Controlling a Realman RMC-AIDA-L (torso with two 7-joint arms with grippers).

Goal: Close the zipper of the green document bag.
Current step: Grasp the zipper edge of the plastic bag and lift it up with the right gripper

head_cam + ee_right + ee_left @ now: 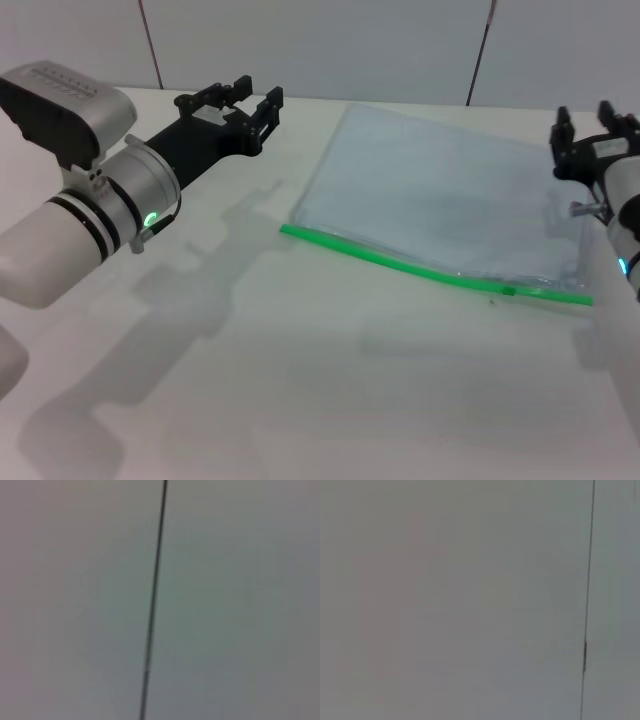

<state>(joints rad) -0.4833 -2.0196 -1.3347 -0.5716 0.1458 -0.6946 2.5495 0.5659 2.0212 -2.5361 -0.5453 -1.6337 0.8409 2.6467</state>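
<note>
- Over the far left of the white table (300, 380), the left gripper (240, 100) reaches forward on its black wrist, fingers spread apart with nothing between them; it hangs well apart from the bag and touches nothing.
- At the right edge of the head view, the right gripper (592, 128) sits just past the bag's far right corner, its dark fingers pointing up and away; they are parted, and no contact with the bag is visible.
- Both arms have a silver and white cylindrical forearm with a small green light near the wrist.
- The green document bag (440, 190) lies flat on the table, right of centre, between the two grippers and closer to the right one.
- It is a large rectangular pouch of translucent pale blue-grey plastic, smooth with faint creases and a dull sheen.
- The zipper (400, 265) is a thin bright green strip running along the bag's near long edge, from its left corner down to its right corner.
- A tiny darker green slider (508, 291) sits on that strip close to the right end.
- The tabletop is matte white and carries soft shadows of the left arm.
- Behind it stands a pale wall of panels parted by thin dark seams.
- Both wrist views show only a plain grey surface crossed by one thin dark line.
</note>
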